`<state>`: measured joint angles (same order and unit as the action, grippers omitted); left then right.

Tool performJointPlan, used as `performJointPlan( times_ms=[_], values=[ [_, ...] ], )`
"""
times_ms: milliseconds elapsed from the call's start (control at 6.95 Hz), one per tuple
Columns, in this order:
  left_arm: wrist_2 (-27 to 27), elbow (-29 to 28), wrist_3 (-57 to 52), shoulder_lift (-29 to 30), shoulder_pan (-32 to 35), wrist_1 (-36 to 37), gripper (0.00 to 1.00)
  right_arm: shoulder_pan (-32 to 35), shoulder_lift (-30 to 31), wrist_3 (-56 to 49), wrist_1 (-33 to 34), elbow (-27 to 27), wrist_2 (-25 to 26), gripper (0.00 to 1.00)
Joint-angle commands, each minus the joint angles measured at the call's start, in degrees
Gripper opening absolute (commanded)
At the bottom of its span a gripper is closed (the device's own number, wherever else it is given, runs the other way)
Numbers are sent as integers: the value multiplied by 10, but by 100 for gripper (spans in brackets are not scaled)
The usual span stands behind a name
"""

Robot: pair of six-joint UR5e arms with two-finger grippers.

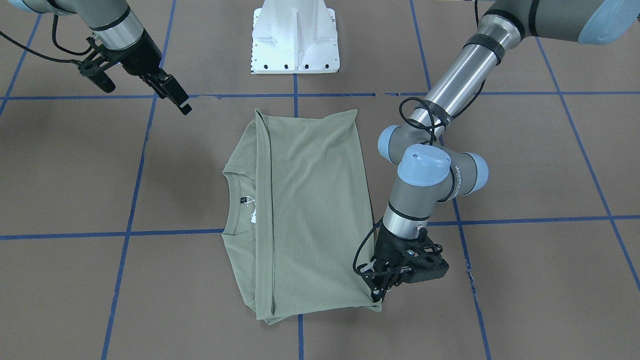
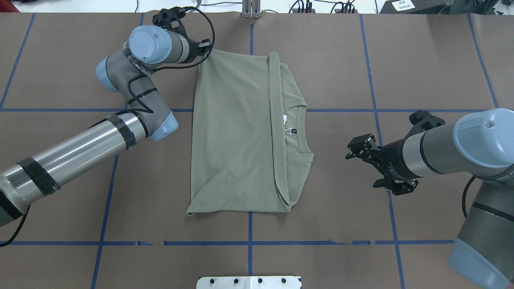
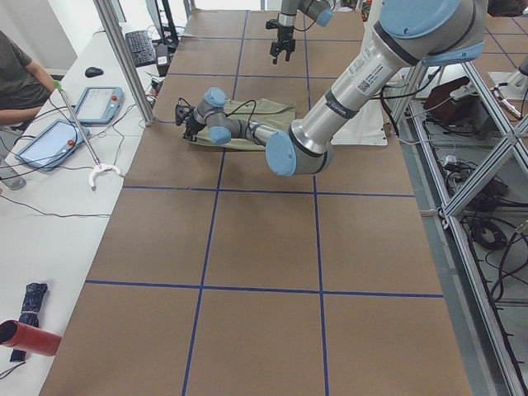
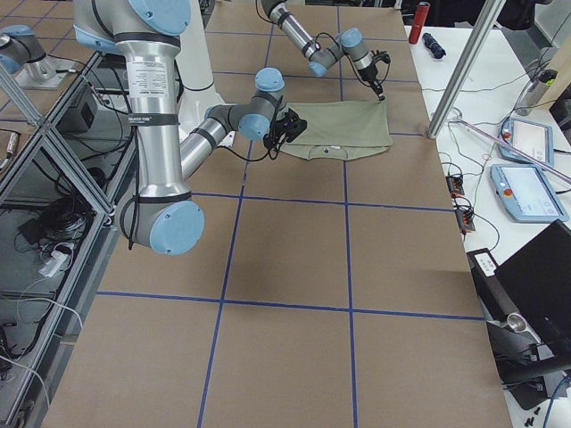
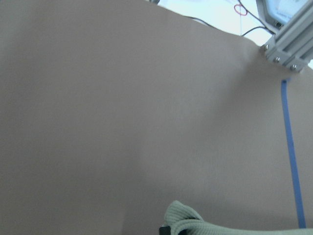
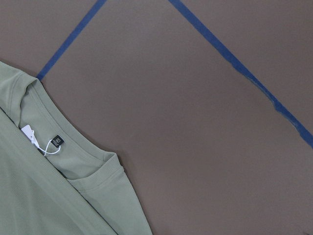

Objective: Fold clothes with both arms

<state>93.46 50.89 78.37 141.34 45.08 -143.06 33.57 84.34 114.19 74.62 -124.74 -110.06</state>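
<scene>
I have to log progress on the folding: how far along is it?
Done: the shirt lies as a flat rectangle, sleeves out of sight, one layer folded over and reaching the collar. In hand: the left gripper appears to pinch a corner away from the collar; the right gripper hovers off the shirt, holding nothing. Left: probably at least one more fold.

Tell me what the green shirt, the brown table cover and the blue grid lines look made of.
The shirt: soft knit fabric, matte sage green; fine ribbed texture and limp folds show it. The table cover: probably brown paper or card, matte and flat; not certain. The grid lines: apparently blue adhesive tape; the edges are ragged and broken in places.
</scene>
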Motion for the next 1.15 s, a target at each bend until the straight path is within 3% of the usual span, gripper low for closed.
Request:
performJointPlan(
  times_ms=[0, 144, 432, 720, 1007],
  values=[
    [27, 105, -3, -63, 5, -5, 46, -10, -27, -6, 1, 19, 25, 100],
    [68, 186, -4, -133, 6, -6, 47, -14, -66, -62, 9, 61, 18, 100],
    [88, 263, -3, -186, 11, 1, 47, -47, -205, -203, 145, 139, 17, 100],
    [88, 278, -4, -214, 11, -1, 47, -74, -266, -349, 163, 211, 17, 100],
    [88, 278, -4, -225, 11, -6, 47, -96, -302, -463, 211, 249, 18, 100]
  ],
)
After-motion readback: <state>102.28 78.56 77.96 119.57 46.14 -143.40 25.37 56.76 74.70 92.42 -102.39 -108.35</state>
